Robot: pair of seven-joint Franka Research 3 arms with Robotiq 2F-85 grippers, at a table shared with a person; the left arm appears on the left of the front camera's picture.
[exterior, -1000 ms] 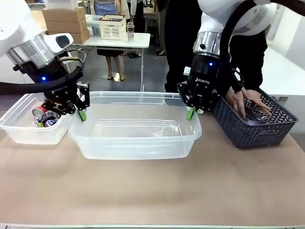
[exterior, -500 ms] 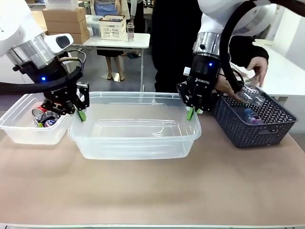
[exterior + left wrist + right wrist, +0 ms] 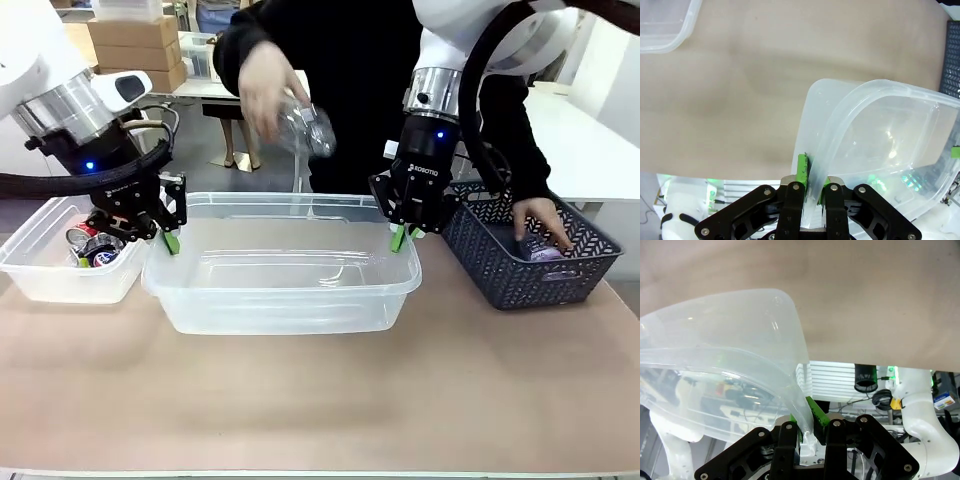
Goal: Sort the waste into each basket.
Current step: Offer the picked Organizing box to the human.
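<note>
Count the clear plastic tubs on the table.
2. The large tub is mid-table, held by the left gripper and right gripper; the small tub with cans sits at the table's left.

the tan table (image 3: 320,400) spans the lower half of the frame. on it, left to right across the middle band: a small clear tub (image 3: 45,280), a large clear tub (image 3: 290,305) and a dark lattice basket (image 3: 530,285).

The large tub (image 3: 285,305) is clear, table (image 3: 320,400) tan, lattice basket (image 3: 500,275) dark blue-grey, cans (image 3: 92,245) red and silver.
</note>
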